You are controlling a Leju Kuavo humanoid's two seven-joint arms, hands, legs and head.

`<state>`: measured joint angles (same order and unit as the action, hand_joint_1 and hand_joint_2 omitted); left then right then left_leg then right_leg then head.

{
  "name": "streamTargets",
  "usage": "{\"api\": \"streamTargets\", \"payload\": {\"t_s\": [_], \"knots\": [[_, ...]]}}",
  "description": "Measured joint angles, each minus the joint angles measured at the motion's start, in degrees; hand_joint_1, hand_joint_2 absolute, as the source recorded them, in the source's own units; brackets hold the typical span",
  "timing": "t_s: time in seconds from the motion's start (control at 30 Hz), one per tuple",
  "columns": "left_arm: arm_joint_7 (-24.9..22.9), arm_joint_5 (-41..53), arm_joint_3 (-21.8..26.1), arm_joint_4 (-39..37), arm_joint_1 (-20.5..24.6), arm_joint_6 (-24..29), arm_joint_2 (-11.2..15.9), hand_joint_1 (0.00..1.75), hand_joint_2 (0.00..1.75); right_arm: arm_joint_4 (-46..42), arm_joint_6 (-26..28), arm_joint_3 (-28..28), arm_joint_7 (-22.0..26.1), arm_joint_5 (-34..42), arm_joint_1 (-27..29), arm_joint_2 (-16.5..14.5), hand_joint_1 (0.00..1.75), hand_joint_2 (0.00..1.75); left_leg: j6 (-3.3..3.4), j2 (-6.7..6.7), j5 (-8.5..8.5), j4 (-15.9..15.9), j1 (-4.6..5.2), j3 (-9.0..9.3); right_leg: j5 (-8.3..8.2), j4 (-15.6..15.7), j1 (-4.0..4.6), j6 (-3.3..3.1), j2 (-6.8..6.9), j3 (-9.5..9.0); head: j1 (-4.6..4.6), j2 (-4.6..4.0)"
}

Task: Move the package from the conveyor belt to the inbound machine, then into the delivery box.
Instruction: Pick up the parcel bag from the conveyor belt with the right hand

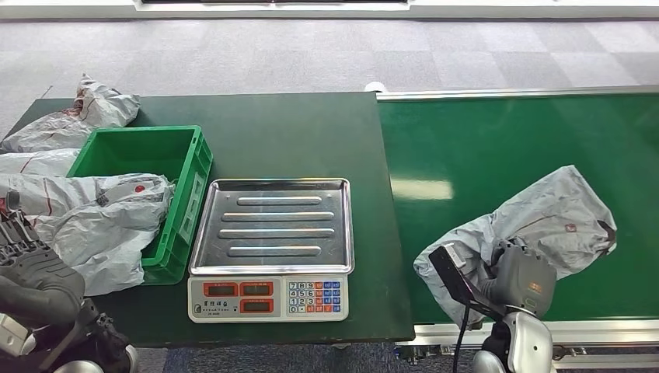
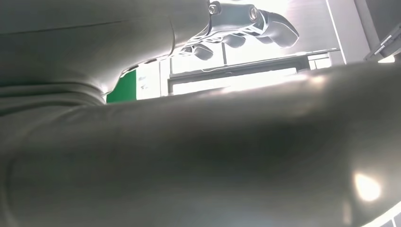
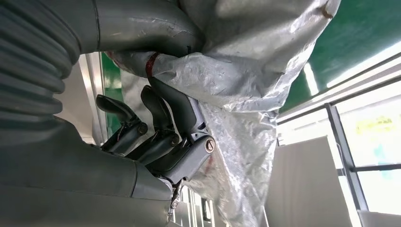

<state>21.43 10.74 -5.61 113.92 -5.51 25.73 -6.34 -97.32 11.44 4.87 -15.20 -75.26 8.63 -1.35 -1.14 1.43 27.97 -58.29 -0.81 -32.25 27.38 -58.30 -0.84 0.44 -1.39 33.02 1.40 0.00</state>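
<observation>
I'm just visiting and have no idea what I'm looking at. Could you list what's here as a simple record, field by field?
belt: green conveyor, on the robot's right
package: grey bag lying on the belt's near part
right hand: right hand grips the bag's near end, thumb on top and fingers beneath
left hand: left hand low beside the table, holds nothing
scale: steel tray bare, in the table's middle
crate: green crate left of the scale, a grey bag draped over its near corner
stage: package not yet on the scale

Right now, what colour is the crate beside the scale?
Green crate, clearest in the head view.
</observation>
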Motion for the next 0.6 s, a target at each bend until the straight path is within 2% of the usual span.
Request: {"api": "streamTargets", "payload": {"t_s": [0.23, 0.6], "knots": [[0.66, -0.68, 0.01, -0.03, -0.04, -0.01, -0.12, 0.0, 0.0, -3.39, 6.85, -0.04, 2.67, -2.69, -1.99, -0.06, 1.75, 1.75, 0.0, 0.0, 0.0, 0.0, 0.0, 0.0, 0.0, 0.0, 0.0, 0.0, -0.01, 0.01, 0.0, 0.0], [0.79, -0.68, 0.01, -0.03, -0.07, -0.01, -0.22, 0.0, 0.0, -4.99, 7.29, -0.11, 2.87, -2.92, -2.68, -0.06, 1.75, 1.75, 0.0, 0.01, 0.0, 0.0, 0.0, -0.01, 0.0, 0.0, 0.0, 0.0, 0.01, 0.0, 0.0, 0.0]]}}
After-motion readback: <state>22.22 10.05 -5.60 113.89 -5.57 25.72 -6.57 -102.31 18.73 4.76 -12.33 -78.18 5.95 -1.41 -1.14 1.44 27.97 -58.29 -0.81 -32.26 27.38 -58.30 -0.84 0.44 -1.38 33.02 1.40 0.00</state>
